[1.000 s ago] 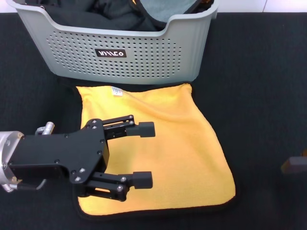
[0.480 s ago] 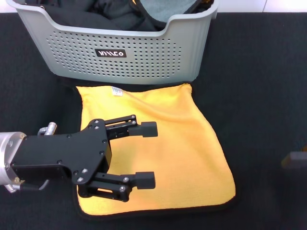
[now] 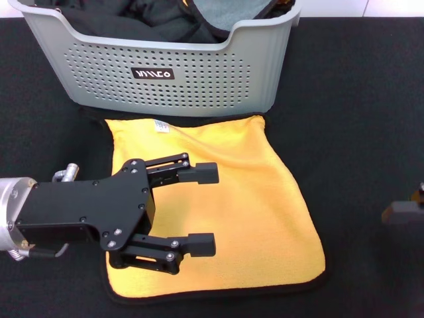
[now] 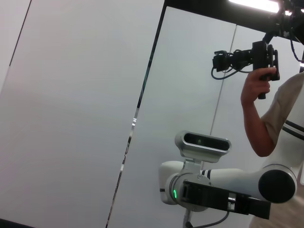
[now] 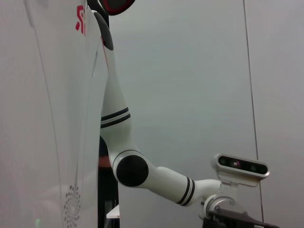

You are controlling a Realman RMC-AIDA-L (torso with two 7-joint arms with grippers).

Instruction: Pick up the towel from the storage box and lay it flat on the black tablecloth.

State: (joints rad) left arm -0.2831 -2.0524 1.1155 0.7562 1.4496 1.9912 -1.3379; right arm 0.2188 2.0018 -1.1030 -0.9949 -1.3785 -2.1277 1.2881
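Observation:
The yellow-orange towel (image 3: 245,199) lies spread flat on the black tablecloth (image 3: 358,132), just in front of the light grey storage box (image 3: 199,73). A small white label shows near its far left corner. My left gripper (image 3: 203,209) hovers over the towel's left half, open, with nothing between its fingers. Only a dark tip of my right gripper (image 3: 403,212) shows at the right edge of the head view. The wrist views show only walls and arms, none of the task's things.
Dark and grey fabrics (image 3: 165,23) fill the storage box at the back. A person (image 4: 280,109) holding a camera rig stands in the left wrist view. Bare tablecloth stretches to the right of the towel.
My left gripper has crept slightly rightward and forward over the towel, staying open. The right gripper's tip has shifted a little up and left. The towel has not moved.

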